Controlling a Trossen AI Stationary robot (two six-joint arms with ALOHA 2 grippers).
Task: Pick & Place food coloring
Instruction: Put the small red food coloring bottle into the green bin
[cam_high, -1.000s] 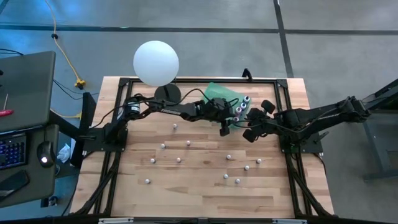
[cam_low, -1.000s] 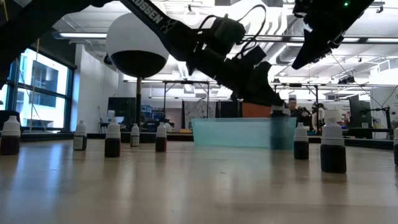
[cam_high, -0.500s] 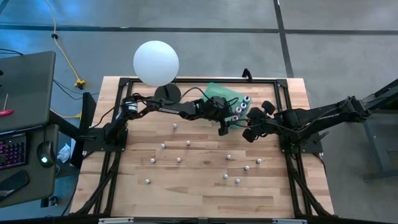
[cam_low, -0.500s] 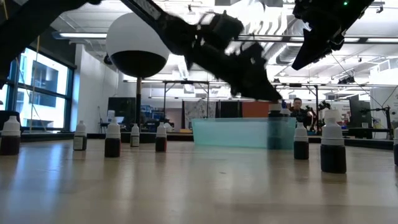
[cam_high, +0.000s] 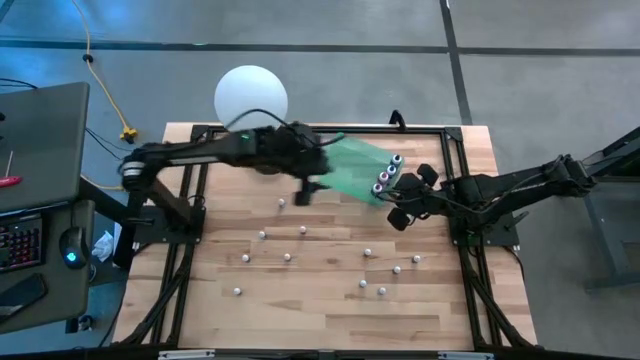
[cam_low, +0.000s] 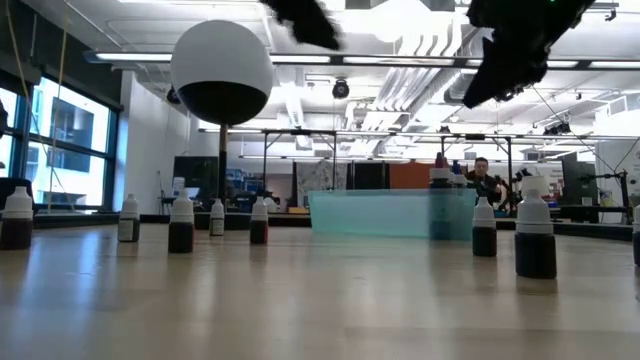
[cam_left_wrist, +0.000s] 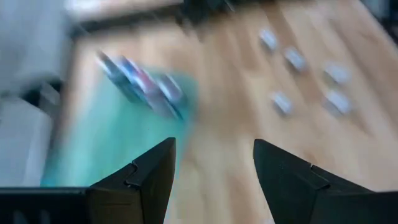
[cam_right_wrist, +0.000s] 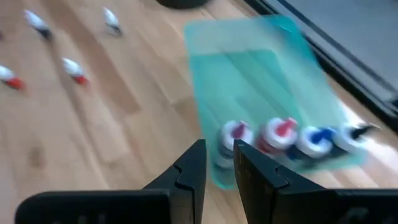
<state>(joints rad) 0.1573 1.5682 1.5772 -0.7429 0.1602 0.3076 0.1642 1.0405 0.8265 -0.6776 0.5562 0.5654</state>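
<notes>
Several small food coloring bottles sit in a row along the right edge of a green tray at the table's far side. Several more bottles stand loose and upright on the wood. My left gripper hangs open and empty above the table, just left of the tray. My right gripper hovers just off the tray's near right corner, high above the table. Its fingers stand a narrow gap apart, and I see nothing held between them.
A big white globe lamp stands on a dark foot at the table's far left, close behind my left arm. A black frame runs round the tabletop. Loose bottles dot the middle and near right of the table.
My left gripper has come away from a bottle at the tray's right edge, risen, and swung quickly toward the table's left edge. That bottle now stands in the tray beside the others. My right gripper has kept still.
</notes>
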